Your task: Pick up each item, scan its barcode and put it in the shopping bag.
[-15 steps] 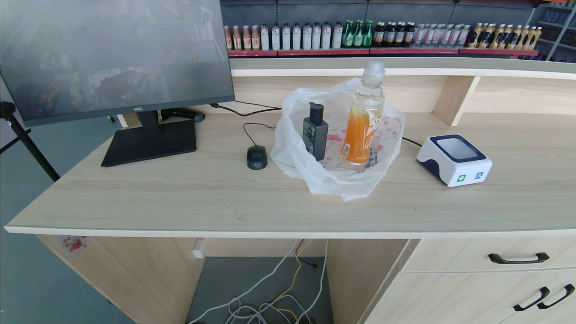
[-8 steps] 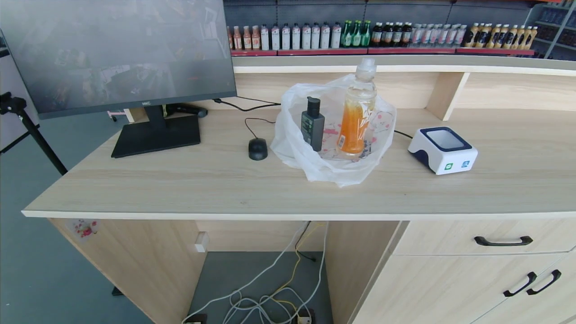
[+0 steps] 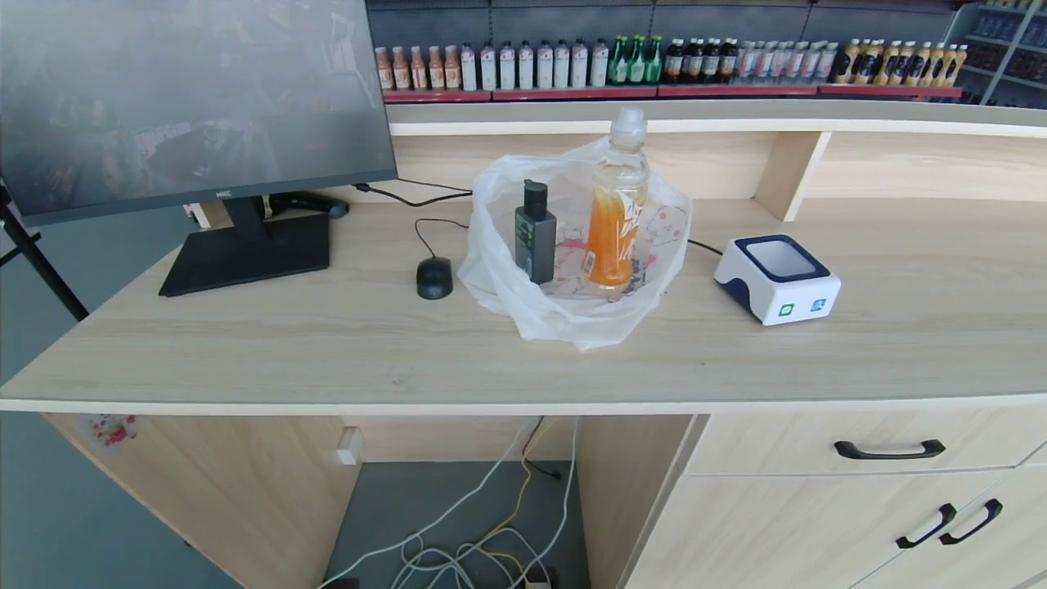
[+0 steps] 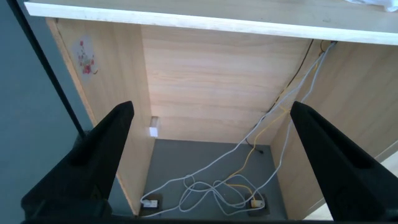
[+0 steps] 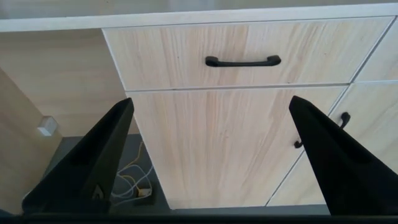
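Evidently the dark bottle point(image 3: 535, 233) and orange bottle point(image 3: 612, 225) stand inside the shopping bag point(image 3: 536, 315); my left gripper point(image 4: 211, 134) and right gripper point(image 5: 211, 140) hang spread apart, empty, and I shouldn't nudge that bag.

We hold our left gripper point(image 4: 211, 165) low, at about the level of the counter point(image 4: 186, 17) top and facing its open underside, jaws spread wide apart. Our right gripper point(image 5: 208, 165) sits at the same low level before the counter front, jaws likewise spread wide. Both wrists point roughly level toward the counter.
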Controlling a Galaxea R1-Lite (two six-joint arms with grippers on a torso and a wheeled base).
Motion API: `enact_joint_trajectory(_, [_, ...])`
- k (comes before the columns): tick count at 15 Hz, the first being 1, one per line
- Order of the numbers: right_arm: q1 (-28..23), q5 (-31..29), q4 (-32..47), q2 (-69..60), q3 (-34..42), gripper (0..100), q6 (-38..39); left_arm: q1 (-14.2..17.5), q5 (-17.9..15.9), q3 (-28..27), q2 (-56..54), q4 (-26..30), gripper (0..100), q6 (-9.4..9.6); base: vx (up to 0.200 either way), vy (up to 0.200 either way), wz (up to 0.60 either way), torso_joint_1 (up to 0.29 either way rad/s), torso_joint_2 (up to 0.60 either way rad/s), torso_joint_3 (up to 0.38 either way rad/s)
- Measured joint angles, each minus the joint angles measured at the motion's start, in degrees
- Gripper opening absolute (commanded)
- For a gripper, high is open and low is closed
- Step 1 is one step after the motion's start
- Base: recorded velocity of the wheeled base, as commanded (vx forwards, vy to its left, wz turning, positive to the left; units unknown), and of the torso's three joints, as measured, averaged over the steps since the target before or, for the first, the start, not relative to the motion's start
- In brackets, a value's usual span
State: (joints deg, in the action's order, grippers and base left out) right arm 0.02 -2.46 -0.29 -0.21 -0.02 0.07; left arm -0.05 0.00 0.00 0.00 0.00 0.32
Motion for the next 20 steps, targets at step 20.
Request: enact_joint_trajectory(20, [-0.02,0.01,-0.02,0.1,0.02,100,1.34,-0.06,-0.02,0.0,0.0,0.02,100,-0.48,0.0,-0.2,0.0,0.001,0.0,0.001])
